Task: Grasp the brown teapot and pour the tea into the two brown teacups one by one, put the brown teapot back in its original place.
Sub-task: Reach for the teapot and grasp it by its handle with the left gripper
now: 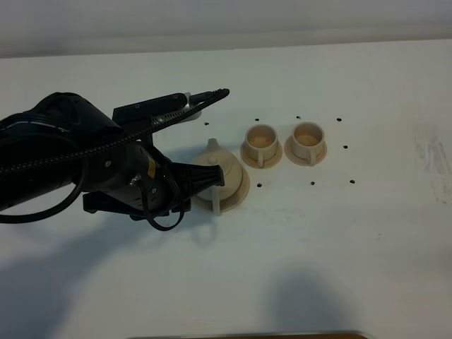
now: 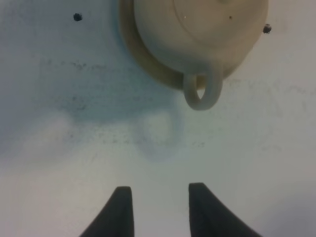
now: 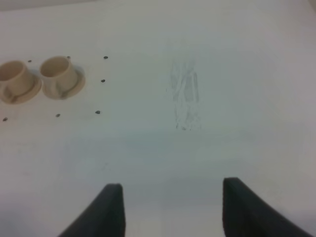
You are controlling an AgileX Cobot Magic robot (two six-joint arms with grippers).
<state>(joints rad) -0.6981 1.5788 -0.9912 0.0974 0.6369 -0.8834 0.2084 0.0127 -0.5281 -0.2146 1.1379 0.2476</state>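
1. Lining up the handle grasp looks like the current step. The left gripper is partway spread, with nothing between the fingers and nothing touched.
2. The brown teapot sits straight ahead of its fingertips, on the large saucer, with a clear gap between.
3. The loop handle points back at the gripper but is off-centre, roughly in line with one finger.
4. To do it well, shift sideways until the loop is centred between the jaws. Move down and close on the loop only, staying off the saucer rim so it doesn't drag.
5. The near teacup is beyond the teapot from the left gripper and the far teacup is just beside it. Both are upright on small saucers.
6. The right gripper is wide apart and empty over bare table, with the cups well off to one side. It's not needed for this grasp.
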